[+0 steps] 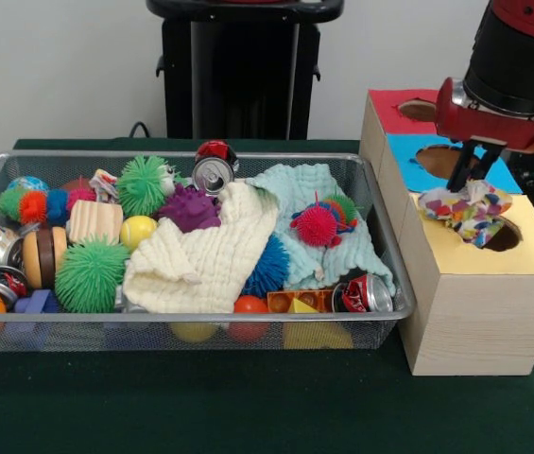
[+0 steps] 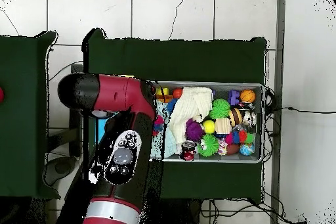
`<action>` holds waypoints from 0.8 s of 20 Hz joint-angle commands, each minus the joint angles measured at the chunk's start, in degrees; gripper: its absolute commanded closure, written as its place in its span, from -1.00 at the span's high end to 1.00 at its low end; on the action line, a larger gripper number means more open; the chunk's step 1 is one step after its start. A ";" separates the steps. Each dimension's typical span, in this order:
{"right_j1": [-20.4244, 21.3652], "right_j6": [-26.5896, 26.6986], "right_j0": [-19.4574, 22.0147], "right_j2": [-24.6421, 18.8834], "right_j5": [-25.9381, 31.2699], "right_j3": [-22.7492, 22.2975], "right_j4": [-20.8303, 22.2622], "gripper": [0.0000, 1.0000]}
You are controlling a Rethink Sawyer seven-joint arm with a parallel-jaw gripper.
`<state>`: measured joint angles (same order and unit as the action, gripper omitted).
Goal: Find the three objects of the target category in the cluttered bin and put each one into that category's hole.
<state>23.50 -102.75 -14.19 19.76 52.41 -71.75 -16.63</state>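
Spotted wad hanging over the yellow box, right of frame.

The pincer (image 1: 472, 180) is pinching a spotted paper wad (image 1: 468, 210) and holding it just above the hole (image 1: 501, 234) in the yellow top of the wooden box (image 1: 479, 293), at the right of the front view. To the left, the wire bin (image 1: 181, 336) is sitting on the green table (image 1: 200, 407), crowded with spiky balls, cans and a cream cloth (image 1: 205, 255); from overhead the arm (image 2: 121, 149) is covering the boxes.
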 commanded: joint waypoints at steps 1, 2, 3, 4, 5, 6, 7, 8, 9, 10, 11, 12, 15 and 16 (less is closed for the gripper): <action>-3.39 -12.72 2.71 -5.26 -9.95 1.28 -2.05 -1.00; -3.18 -12.73 2.40 -5.41 -10.09 1.61 -2.26 -1.00; -3.11 -12.42 2.55 -5.70 -10.44 1.92 -2.47 -1.00; -3.46 -12.25 2.50 -5.87 -9.78 3.18 -2.65 -1.00; -3.72 -12.37 2.58 -5.92 -9.75 3.66 -2.91 -1.00; -4.36 -12.70 2.34 -5.97 -9.47 4.57 -3.12 -1.00; -4.93 -13.00 2.33 -5.83 -9.54 5.16 -3.26 -1.00; -5.81 -13.46 2.15 -5.71 -9.52 6.35 -3.45 -1.00; -6.21 -13.51 2.20 -5.75 -9.85 6.66 -3.59 -1.00; -6.78 -13.81 2.06 -5.75 -10.05 7.32 -3.74 -1.00; -6.94 -13.53 2.19 -6.01 -10.56 7.34 -3.88 -1.00; -7.12 -13.51 2.25 -6.36 -11.02 7.20 -4.27 -1.00; -8.00 -12.91 3.16 -8.17 -10.36 7.14 -6.06 -1.00; -8.35 -12.62 3.59 -8.90 -9.79 7.19 -6.77 -1.00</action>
<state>20.76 -102.75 -13.51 19.22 47.29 -65.40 -20.30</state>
